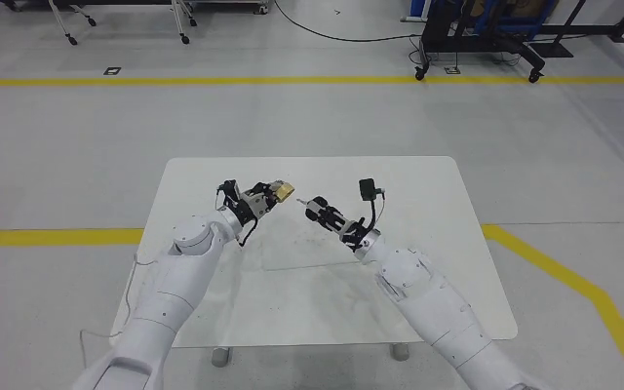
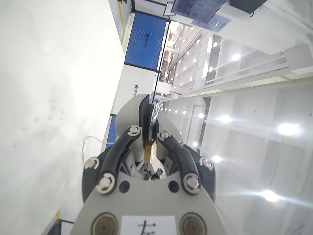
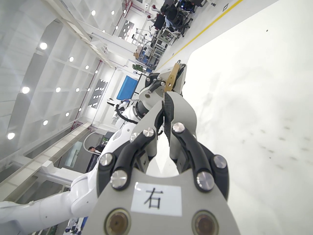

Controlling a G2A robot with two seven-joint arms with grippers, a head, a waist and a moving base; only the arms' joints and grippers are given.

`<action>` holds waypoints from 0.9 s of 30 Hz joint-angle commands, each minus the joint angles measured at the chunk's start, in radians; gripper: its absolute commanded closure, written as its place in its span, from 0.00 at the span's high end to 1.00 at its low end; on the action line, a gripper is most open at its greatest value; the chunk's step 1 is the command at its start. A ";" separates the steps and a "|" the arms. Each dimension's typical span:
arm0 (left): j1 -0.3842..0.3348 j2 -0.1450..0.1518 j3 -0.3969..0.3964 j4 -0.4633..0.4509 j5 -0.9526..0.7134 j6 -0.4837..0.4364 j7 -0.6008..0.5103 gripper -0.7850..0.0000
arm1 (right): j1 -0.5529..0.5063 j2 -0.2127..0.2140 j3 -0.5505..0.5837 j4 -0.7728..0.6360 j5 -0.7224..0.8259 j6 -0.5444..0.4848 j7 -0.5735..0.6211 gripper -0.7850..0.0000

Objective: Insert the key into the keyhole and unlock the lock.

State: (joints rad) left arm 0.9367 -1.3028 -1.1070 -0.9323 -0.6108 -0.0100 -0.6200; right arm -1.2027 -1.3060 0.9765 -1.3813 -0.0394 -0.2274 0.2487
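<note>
In the top view, the left gripper (image 1: 273, 192) is held above the white surface (image 1: 439, 195), clamped on one brass lock (image 1: 283, 190), which juts out of its tips toward the other arm. The right gripper (image 1: 314, 206) faces it from just beside, with its fingers drawn together. A thin pale tip, the key (image 1: 305, 201), pokes out toward the lock. A small gap separates the two, so the key is not in the keyhole. The count is two grippers, one lock and one key.

In the left wrist view, the left gripper (image 2: 152, 108) has its two fingers pressed in on the lock (image 2: 149, 153). The brass body sits low between the fingers, near the palm. The lock's silver shackle (image 2: 156, 110) reaches up to the fingertips and is pinched between the dark pads (image 2: 144, 113). The pale surface (image 2: 49, 74) lies off to one side.

In the right wrist view, the right gripper (image 3: 168, 99) has its fingers closed pad against pad. Whatever they pinch is too thin to make out from behind. Just past its tips sits the left gripper (image 3: 171, 73) with the single lock (image 3: 171, 79) clamped in it, the narrow brass side turned this way. The surface (image 3: 256, 86) lies beneath both grippers.
</note>
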 commanded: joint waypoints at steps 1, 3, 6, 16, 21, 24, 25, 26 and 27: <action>-0.001 -0.009 0.008 0.028 -0.013 -0.045 0.028 0.00 | -0.012 -0.003 -0.007 -0.018 -0.022 0.039 -0.041 0.00; -0.002 -0.014 0.018 0.038 0.007 -0.097 0.052 0.00 | -0.019 -0.009 -0.017 -0.029 -0.030 0.061 -0.079 0.00; 0.005 -0.022 0.027 0.036 0.020 -0.153 0.087 0.00 | -0.016 -0.017 -0.029 -0.020 -0.023 0.083 -0.110 0.00; 0.029 -0.029 0.030 0.012 0.058 -0.217 0.101 0.00 | 0.027 -0.047 -0.068 0.038 0.019 0.078 -0.132 0.00; 0.036 -0.030 0.022 0.004 0.059 -0.220 0.099 0.00 | 0.038 -0.053 -0.057 0.061 0.026 0.069 -0.133 0.00; 0.040 -0.032 0.022 -0.001 0.066 -0.216 0.095 0.00 | 0.036 -0.054 -0.049 0.064 0.027 0.068 -0.138 0.00; 0.040 -0.032 0.021 -0.001 0.067 -0.214 0.093 0.00 | 0.034 -0.055 -0.047 0.064 0.026 0.067 -0.138 0.00; 0.041 -0.032 0.020 -0.001 0.068 -0.212 0.094 0.00 | 0.033 -0.056 -0.046 0.064 0.026 0.067 -0.137 0.00; 0.041 -0.033 0.019 -0.002 0.070 -0.211 0.092 0.00 | 0.032 -0.056 -0.045 0.065 0.026 0.067 -0.134 0.00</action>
State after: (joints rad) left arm 0.9773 -1.3352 -1.0866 -0.9340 -0.5428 -0.2222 -0.5270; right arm -1.1694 -1.3615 0.9307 -1.3168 -0.0133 -0.1607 0.1117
